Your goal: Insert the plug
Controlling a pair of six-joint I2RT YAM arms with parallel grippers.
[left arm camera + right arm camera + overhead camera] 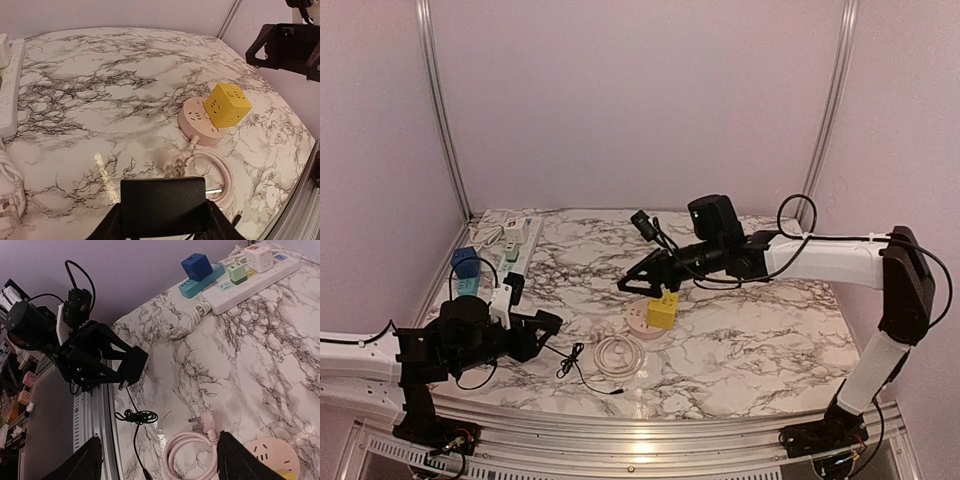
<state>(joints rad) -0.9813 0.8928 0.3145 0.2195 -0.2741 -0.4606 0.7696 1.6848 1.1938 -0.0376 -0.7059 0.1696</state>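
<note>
My left gripper (546, 323) is shut on a black adapter plug (162, 205); a metal prong sticks out on the plug's right side, and its thin black cable (570, 362) trails onto the table. The left gripper holds the plug low over the near-left table. A round pink socket (200, 122) with a yellow cube adapter (227, 104) on it lies mid-table, right of the plug. My right gripper (642, 287) hovers open and empty just above and left of the socket. In the right wrist view its fingers (90, 460) are wide apart, and the plug (132, 365) shows beyond them.
The socket's pink cord coil (618, 353) and its white plug (175, 161) lie between my left gripper and the socket. A white power strip (515, 240) with adapters and a teal strip with a blue cube (465, 262) run along the far left. The table's metal rail (650, 440) is near.
</note>
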